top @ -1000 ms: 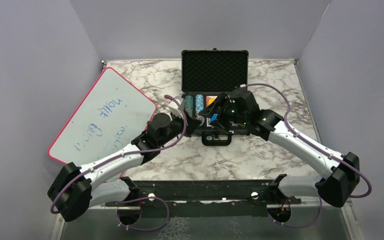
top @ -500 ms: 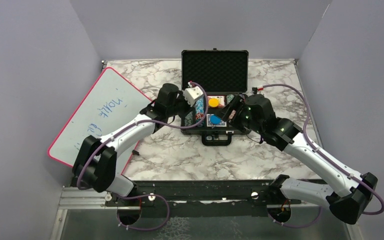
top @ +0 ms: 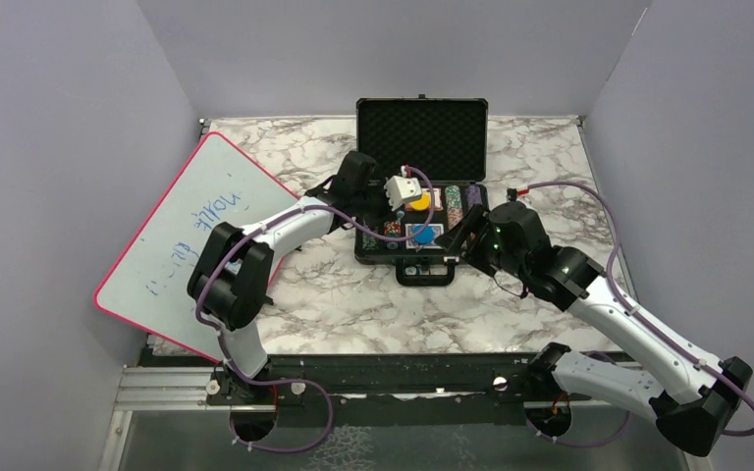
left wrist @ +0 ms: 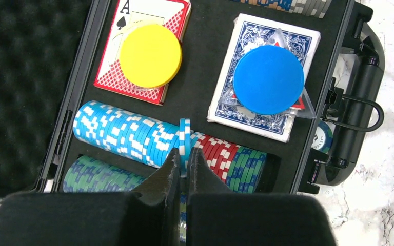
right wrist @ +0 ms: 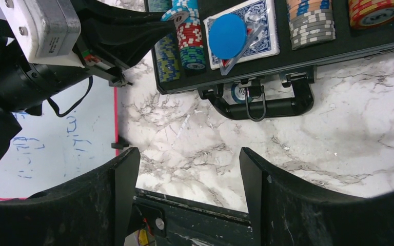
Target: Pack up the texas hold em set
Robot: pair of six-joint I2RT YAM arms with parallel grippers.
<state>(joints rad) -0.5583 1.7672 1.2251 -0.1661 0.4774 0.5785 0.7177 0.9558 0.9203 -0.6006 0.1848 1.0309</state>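
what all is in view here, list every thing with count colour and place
briefcase: one, black, open, far middle of table
red deck: one, in briefcase, under yellow button
blue deck: one, in briefcase, under blue button
chip rows: several, light blue chips, red chips, green chips, grey chips, in briefcase slots
loose chip: one, teal, by the handle
whiteboard: one, white, red edge, table's left
left gripper: shut on held chip, light blue, above its row
right gripper: open, above table before briefcase

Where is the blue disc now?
The blue disc lies on the blue card deck inside the open briefcase, between the yellow disc and the handle, in the left wrist view.
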